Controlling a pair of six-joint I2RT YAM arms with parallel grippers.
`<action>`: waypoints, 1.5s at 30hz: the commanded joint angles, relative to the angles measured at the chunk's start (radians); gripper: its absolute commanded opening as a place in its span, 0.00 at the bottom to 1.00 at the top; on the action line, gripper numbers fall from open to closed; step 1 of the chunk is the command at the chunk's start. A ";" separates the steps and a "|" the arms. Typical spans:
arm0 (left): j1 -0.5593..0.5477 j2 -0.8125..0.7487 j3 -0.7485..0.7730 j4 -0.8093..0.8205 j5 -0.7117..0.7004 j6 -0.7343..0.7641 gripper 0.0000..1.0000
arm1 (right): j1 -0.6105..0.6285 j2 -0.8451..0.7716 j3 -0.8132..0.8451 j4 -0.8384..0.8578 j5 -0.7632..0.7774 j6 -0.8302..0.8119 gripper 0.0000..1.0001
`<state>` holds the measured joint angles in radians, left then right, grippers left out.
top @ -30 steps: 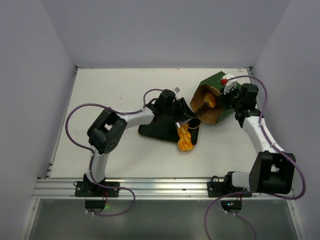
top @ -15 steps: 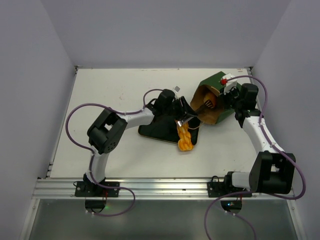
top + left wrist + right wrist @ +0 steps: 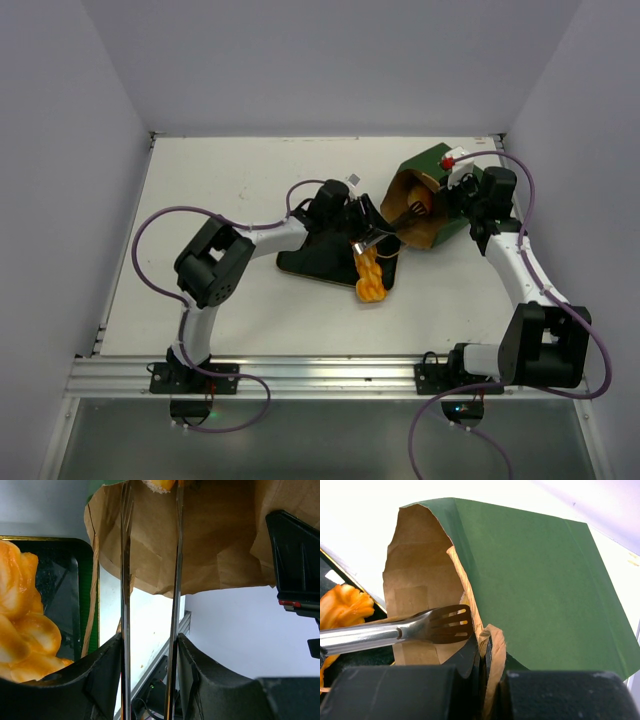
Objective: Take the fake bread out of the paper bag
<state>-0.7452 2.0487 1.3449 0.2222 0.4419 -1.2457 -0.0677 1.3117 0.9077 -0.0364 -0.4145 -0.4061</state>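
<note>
- The left claw (image 3: 150,652) is clamped on a pair of metal tongs (image 3: 125,580), with one finger pressing each tong arm from outside.
- Ahead of this claw, the tong tips reach into the paper bag (image 3: 428,168), whose brown mouth is turned toward the claw.
- An orange roll (image 3: 160,484) sits between the tips inside the bag. Whether the tongs pinch it cannot be told.
- The right claw (image 3: 487,665) is closed on the bag's rim, just beside the tong tips.
- An orange braided loaf (image 3: 370,282) lies just beside the left claw, on its near side, on a black tray (image 3: 308,262).
</note>
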 commanded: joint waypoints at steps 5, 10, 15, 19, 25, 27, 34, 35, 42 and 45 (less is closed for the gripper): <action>0.009 -0.010 0.043 0.011 0.021 -0.001 0.49 | 0.000 -0.009 -0.003 0.059 -0.043 -0.008 0.02; 0.010 0.022 0.089 -0.010 0.020 -0.001 0.49 | -0.001 -0.011 -0.003 0.059 -0.044 -0.008 0.03; 0.012 0.054 0.146 -0.056 0.004 0.002 0.49 | -0.001 -0.011 -0.003 0.059 -0.049 -0.008 0.03; 0.014 0.073 0.165 -0.089 0.001 0.005 0.49 | -0.001 -0.015 -0.003 0.059 -0.050 -0.005 0.03; 0.018 0.074 0.168 -0.121 0.001 0.014 0.49 | -0.001 -0.019 -0.003 0.059 -0.052 -0.002 0.03; 0.018 0.077 0.172 -0.130 0.001 0.019 0.49 | -0.001 -0.019 -0.004 0.061 -0.053 0.000 0.03; 0.020 0.119 0.234 -0.153 0.000 0.020 0.49 | -0.001 -0.020 -0.004 0.059 -0.053 0.000 0.03; 0.021 0.123 0.246 -0.156 -0.003 0.020 0.49 | 0.000 -0.020 -0.003 0.059 -0.053 0.000 0.03; 0.027 0.149 0.249 -0.141 0.000 0.014 0.34 | -0.001 -0.020 -0.004 0.059 -0.053 0.000 0.03; 0.030 0.140 0.240 -0.132 0.000 0.018 0.20 | 0.000 -0.022 -0.004 0.059 -0.052 0.000 0.03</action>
<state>-0.7292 2.1937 1.5589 0.0792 0.4370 -1.2362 -0.0677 1.3113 0.9073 -0.0372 -0.4198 -0.4053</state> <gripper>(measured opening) 0.375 0.040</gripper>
